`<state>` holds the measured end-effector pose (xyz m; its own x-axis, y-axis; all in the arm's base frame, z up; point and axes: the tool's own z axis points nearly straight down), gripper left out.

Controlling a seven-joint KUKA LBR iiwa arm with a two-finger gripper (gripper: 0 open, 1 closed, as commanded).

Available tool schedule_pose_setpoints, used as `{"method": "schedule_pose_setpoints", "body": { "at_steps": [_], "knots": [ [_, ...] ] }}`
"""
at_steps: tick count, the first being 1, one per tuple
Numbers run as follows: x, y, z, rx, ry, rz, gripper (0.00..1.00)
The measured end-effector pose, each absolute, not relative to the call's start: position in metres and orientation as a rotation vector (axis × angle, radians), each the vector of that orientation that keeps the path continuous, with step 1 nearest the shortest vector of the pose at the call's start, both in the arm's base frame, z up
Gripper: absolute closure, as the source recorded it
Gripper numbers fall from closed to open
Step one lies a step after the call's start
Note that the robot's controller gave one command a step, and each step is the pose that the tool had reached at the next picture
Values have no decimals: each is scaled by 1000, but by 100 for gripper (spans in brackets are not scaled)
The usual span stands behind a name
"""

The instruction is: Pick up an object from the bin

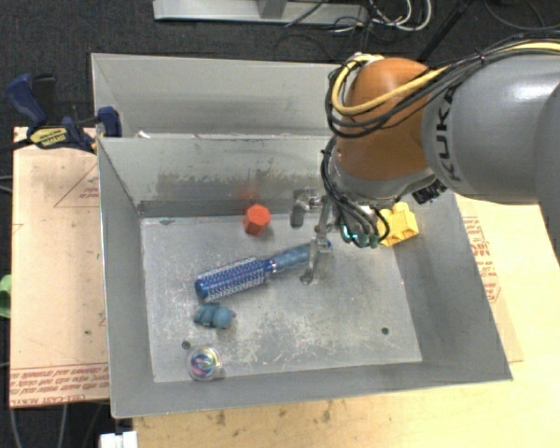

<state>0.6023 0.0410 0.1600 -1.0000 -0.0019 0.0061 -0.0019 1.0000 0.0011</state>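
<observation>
The gripper sits low at the right end of the blue brush in the middle of the bin (open or closed, I cannot tell), so this looks like the approach; next it needs a grip on the handle, then a lift.

The arm was a thick, smooth grey tube with dark letters spelling KUKA along its side. An orange rounded cover capped the wrist. Yellow and black cables looped over that cover, and thinner green wires hung under it beside the slim bare-metal gripper.
</observation>
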Motion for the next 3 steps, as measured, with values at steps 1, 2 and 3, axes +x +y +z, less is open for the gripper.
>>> {"method": "schedule_pose_setpoints", "body": {
  "at_steps": [1,2,3],
  "knots": [
    [606,47,67,-384,-3114,-1,0],
    [607,47,71,-384,-3119,-2,100],
    [618,49,252,-383,-3128,-4,100]
  ]
}}
